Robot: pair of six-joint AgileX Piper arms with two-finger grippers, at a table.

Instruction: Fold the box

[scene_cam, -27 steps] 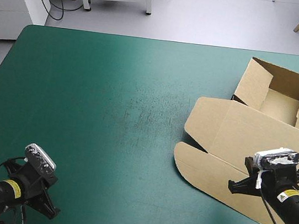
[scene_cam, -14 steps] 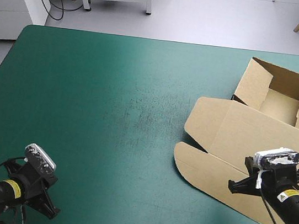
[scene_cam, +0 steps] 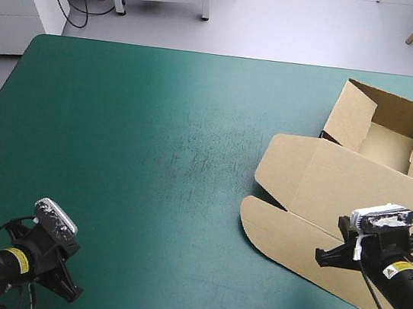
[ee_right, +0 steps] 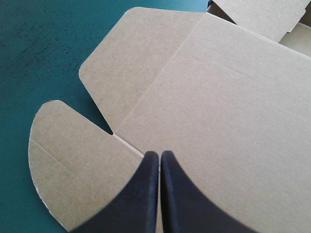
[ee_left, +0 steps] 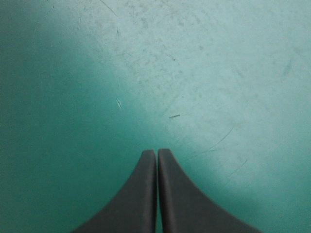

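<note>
Arms come first, and we count two. Our left arm (scene_cam: 14,262) sits low over the bench (scene_cam: 156,132) at its near left corner, wrist angled toward the bench's middle. The left jaws are closed tip to tip: the two black fingers (ee_left: 141,194) meet in one pointed arch with nothing between them. Under them lies only the bench's teal-green cover (ee_left: 204,73), marked with fine pale scratches.

Our right arm (scene_cam: 396,285) reaches in at the bench's near right corner, above brown board. The right jaws are likewise pressed together and hold nothing. Their two fingers (ee_right: 141,194) form the same arch over the flat sheet, and the tips do not touch it. That makes four fingers in all, two per arm.

We count one box (scene_cam: 325,186), lying along the bench's right side. Its tray (scene_cam: 385,141) stands open at the bench's far right corner with walls raised. Its lid (scene_cam: 337,211) lies flat on the cover, stretching from the tray toward the bench's near right corner. We see two flaps on the lid's side that faces the bench's middle. The farther flap (scene_cam: 282,161) has rounded corners, the nearer flap (scene_cam: 267,217) is a rounded tongue, and a narrow notch parts them. Both lie flat.
</note>
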